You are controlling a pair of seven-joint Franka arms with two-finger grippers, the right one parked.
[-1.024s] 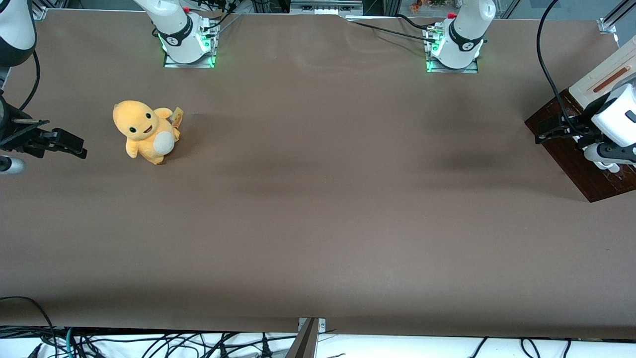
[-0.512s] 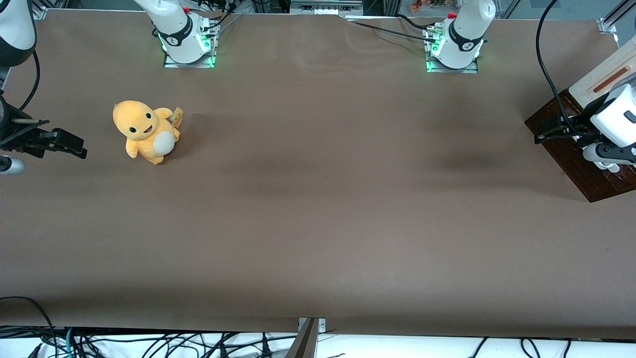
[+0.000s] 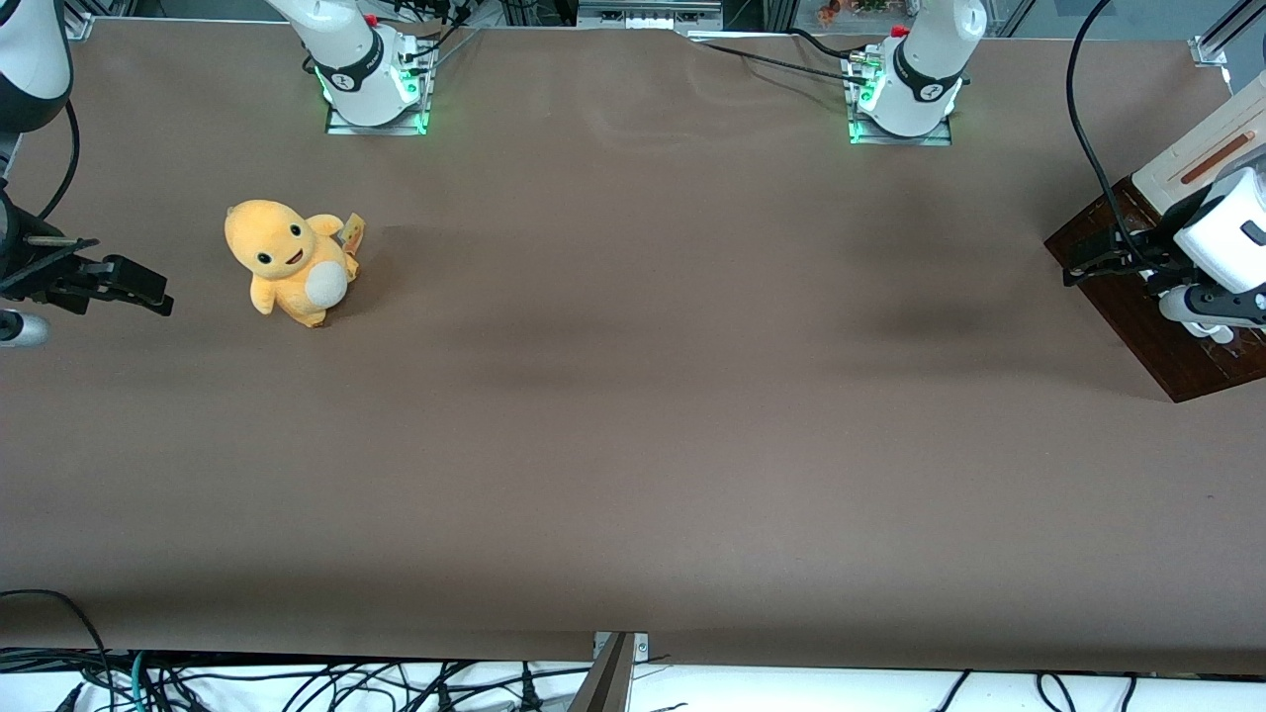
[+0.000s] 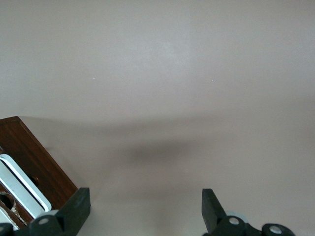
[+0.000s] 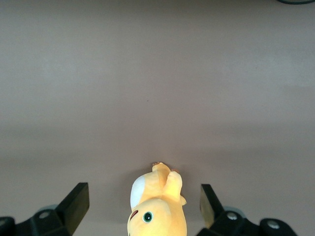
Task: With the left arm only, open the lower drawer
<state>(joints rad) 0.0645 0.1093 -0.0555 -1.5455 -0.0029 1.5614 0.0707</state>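
The lower drawer's glossy dark brown front [image 3: 1152, 331] shows at the working arm's end of the table, below a cream-white panel with a reddish-brown stripe [image 3: 1202, 153]. The left arm [image 3: 1226, 232] reaches over that front. Its black gripper [image 3: 1080, 259] hangs at the front's corner that lies farther from the front camera. In the left wrist view the gripper [image 4: 144, 209] is open, with only bare table between its fingers [image 4: 78, 206]. The drawer's brown front [image 4: 34, 157] and its long white bar handle [image 4: 22, 189] lie just beside one finger, apart from it.
A yellow plush toy [image 3: 292, 262] stands toward the parked arm's end of the brown table [image 3: 633, 415]. Two arm bases [image 3: 376, 84] [image 3: 905, 89] with green lights sit at the table edge farthest from the front camera. A loose black cable [image 3: 1083, 129] hangs above the drawer's corner.
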